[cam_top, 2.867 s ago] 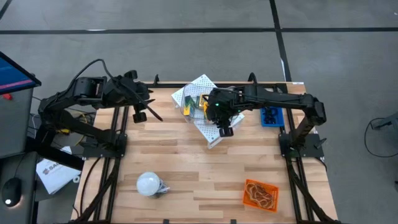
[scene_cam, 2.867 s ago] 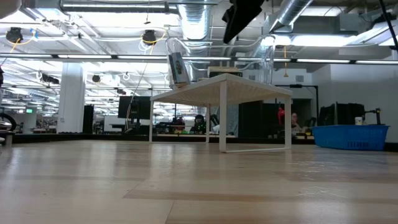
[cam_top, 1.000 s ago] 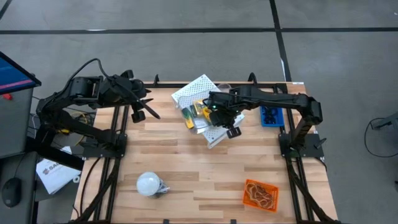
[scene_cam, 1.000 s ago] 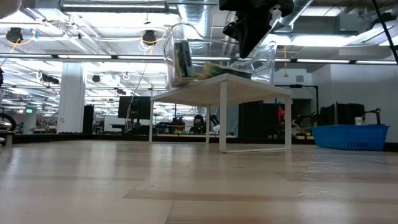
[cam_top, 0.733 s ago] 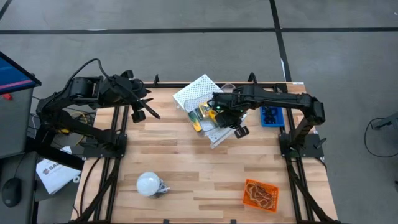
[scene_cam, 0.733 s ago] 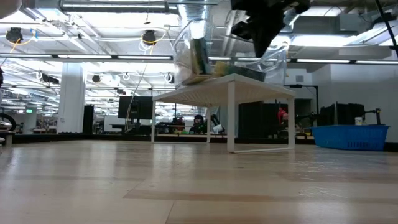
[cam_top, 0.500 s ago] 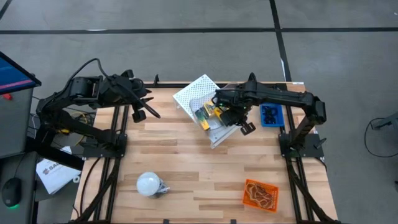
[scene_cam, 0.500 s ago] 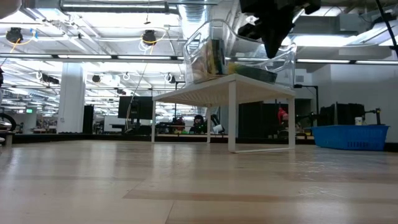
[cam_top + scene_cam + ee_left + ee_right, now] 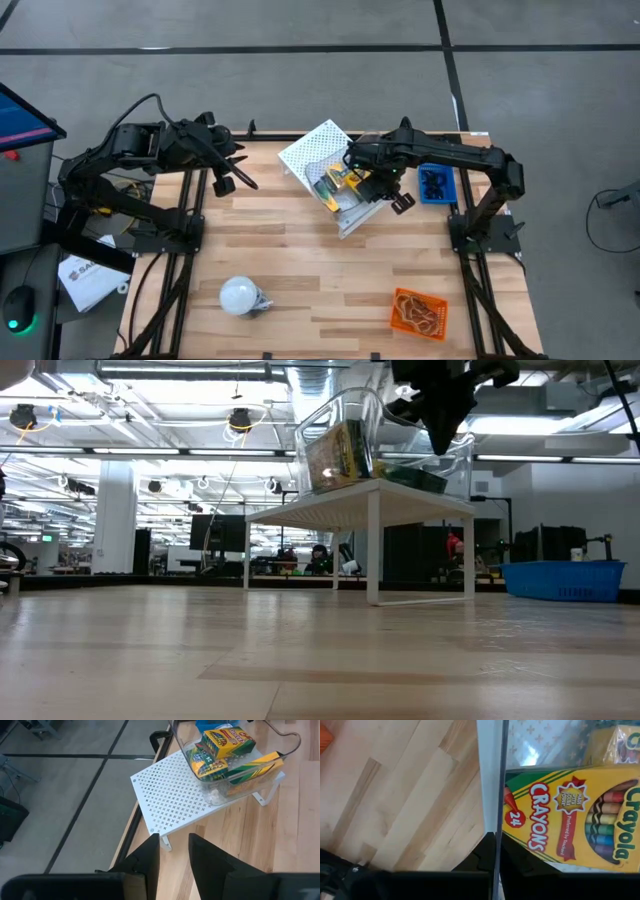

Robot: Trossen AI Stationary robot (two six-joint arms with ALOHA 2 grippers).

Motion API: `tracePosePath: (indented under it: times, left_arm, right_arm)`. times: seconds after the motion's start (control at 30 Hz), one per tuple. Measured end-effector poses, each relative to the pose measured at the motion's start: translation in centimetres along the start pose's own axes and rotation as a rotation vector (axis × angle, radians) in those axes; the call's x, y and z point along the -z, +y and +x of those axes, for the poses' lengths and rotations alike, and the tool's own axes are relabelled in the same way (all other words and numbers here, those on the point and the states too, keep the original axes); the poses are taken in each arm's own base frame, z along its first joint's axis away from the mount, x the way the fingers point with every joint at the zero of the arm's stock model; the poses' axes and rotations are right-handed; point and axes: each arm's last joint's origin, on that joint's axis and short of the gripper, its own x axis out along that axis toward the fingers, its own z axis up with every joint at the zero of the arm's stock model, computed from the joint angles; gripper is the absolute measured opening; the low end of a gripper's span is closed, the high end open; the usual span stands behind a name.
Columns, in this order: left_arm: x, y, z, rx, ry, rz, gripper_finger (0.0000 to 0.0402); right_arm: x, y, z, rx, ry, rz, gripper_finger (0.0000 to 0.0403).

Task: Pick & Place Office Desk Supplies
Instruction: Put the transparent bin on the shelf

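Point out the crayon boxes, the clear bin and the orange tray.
crayon boxes [image 9: 227, 742], left wrist view, top box's yellow face
clear bin [image 9: 345, 402], low view, its left wall
orange tray [image 9: 397, 318], high view, its left rim

High view: straight down, whole table [image 9: 300, 270]. Low view: tabletop level, facing room. Wrist views: close. All share crayon boxes [image 9: 333, 183].

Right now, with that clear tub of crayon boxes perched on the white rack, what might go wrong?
The right hand, shut on the wall of the clear tub, could slip, since it grips only a thin edge. The tub sits near the end of the white perforated rack, so a push might tip it off. The crayon boxes lie loose inside and could spill.
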Motion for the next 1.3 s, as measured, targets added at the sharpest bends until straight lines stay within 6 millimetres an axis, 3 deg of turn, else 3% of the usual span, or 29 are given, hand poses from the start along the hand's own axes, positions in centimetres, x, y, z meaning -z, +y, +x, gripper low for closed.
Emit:
tracePosePath:
  times: [0.5,0.83,1.07,1.3]
  left_arm:
    - [0.0,0.0,0.0,0.015,-0.002,0.007,0.0092]
    - [0.0,0.0,0.0,0.015,-0.001,0.011,0.0092]
    - [0.0,0.0,0.0,0.015,0.002,0.013,0.0092]
    - [0.0,-0.1,0.0,0.015,0.001,0.032,0.0092]
  right_arm:
    - [0.1,0.1,-0.3,0.002,0.0,0.149,0.0113]
    - [0.2,0.0,-3.6,0.075,-0.051,0.257,0.016]
    - [0.0,0.5,-4.8,0.088,-0.094,0.37,0.0166]
    - [-0.9,1.7,-3.9,0.053,-0.067,0.325,0.0117]
